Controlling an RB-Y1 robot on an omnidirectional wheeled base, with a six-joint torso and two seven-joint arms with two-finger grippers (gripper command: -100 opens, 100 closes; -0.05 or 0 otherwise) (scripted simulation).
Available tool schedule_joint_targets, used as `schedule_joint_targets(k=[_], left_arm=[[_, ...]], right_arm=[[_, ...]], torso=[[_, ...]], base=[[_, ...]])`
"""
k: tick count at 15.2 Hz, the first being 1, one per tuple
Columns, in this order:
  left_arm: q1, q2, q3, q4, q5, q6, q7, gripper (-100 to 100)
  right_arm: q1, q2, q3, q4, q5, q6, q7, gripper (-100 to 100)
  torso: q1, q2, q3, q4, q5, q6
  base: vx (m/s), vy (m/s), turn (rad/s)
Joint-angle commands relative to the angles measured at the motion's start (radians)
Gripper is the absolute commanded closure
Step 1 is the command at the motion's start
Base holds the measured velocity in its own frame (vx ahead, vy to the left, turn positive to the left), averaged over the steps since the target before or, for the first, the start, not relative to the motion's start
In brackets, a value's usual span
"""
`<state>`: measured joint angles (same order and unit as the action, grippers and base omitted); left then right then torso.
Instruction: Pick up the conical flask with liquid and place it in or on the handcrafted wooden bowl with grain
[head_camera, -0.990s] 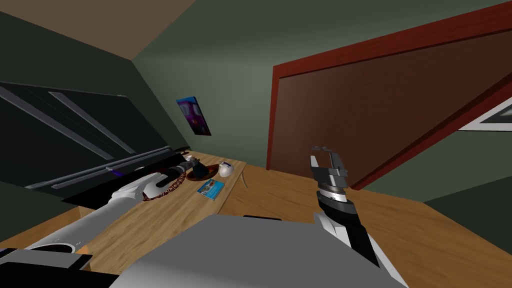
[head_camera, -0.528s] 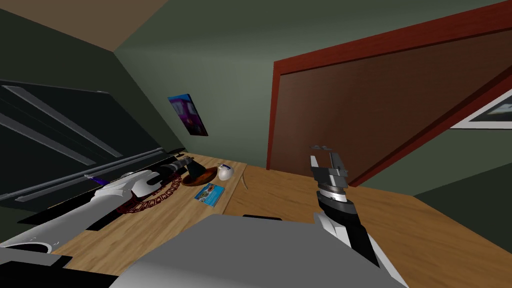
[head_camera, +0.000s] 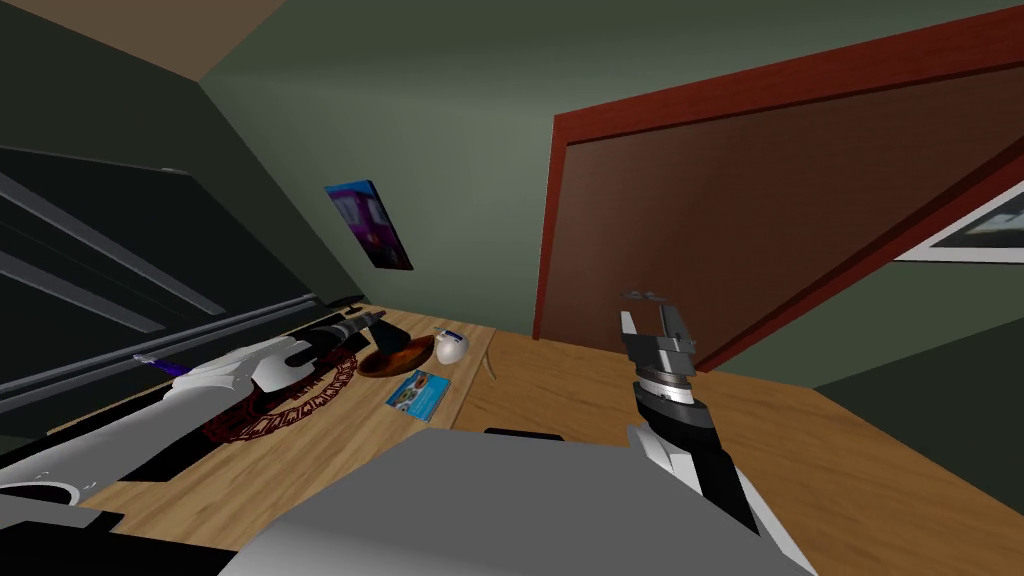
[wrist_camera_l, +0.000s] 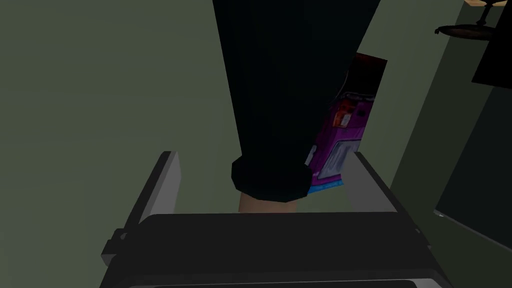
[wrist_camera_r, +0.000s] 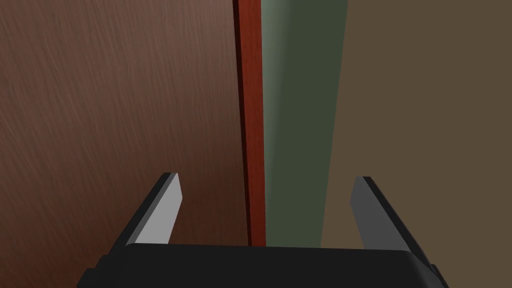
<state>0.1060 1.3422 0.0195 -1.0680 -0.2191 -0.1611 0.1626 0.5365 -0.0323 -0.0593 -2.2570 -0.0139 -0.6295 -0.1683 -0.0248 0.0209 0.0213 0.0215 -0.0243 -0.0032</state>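
Fingers (wrist_camera_l: 167, 185) of the left claw (wrist_camera_l: 262, 153) stand wide apart and grip nothing; the dark conical flask (wrist_camera_l: 280, 90) lies between them, touched by neither. Seen from the head, it sits at the brown wooden bowl (head_camera: 405, 358) near the counter's (head_camera: 340, 450) far right corner. The right claw (head_camera: 651, 316) is raised well apart, spread and empty.

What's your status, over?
Left end effector open, straddling the dark flask at its neck, no contact. Flask appears set on the brown bowl. Right end effector open, by the door. White object beside bowl.
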Motion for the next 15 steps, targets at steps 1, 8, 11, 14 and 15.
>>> schedule_joint_targets(k=[1, 8, 11, 14, 15], left_arm=[[0.000, 0.000, 0.000, 0.000, 0.000, 0.000, 0.000, -100], [0.053, 0.062, -0.042, 0.085, 0.047, -0.004, 0.084, -100], [0.057, 0.066, -0.041, 0.098, 0.050, -0.014, 0.088, -100], [0.057, 0.066, -0.041, 0.098, 0.050, -0.014, 0.088, -100], [0.057, 0.066, -0.041, 0.098, 0.050, -0.014, 0.088, -100]], right_arm=[[0.000, 0.000, 0.000, 0.000, 0.000, 0.000, 0.000, 0], [0.000, 0.000, 0.000, 0.000, 0.000, 0.000, 0.000, 0], [0.000, 0.000, 0.000, 0.000, 0.000, 0.000, 0.000, 0], [0.000, 0.000, 0.000, 0.000, 0.000, 0.000, 0.000, 0], [0.000, 0.000, 0.000, 0.000, 0.000, 0.000, 0.000, 0]], torso=[[0.000, 0.000, 0.000, 0.000, 0.000, 0.000], [0.002, 0.003, 0.001, 0.000, 0.000, 0.001], [0.003, 0.003, 0.002, 0.001, 0.001, 0.000], [0.000, 0.001, 0.001, 0.000, 0.000, 0.000], [-0.001, 0.001, 0.001, 0.000, 0.000, 0.000]], base=[[0.000, 0.000, 0.000], [-0.028, 0.043, -0.231], [-0.034, 0.050, -0.171], [-0.002, 0.003, 0.000], [0.000, 0.000, 0.000]])
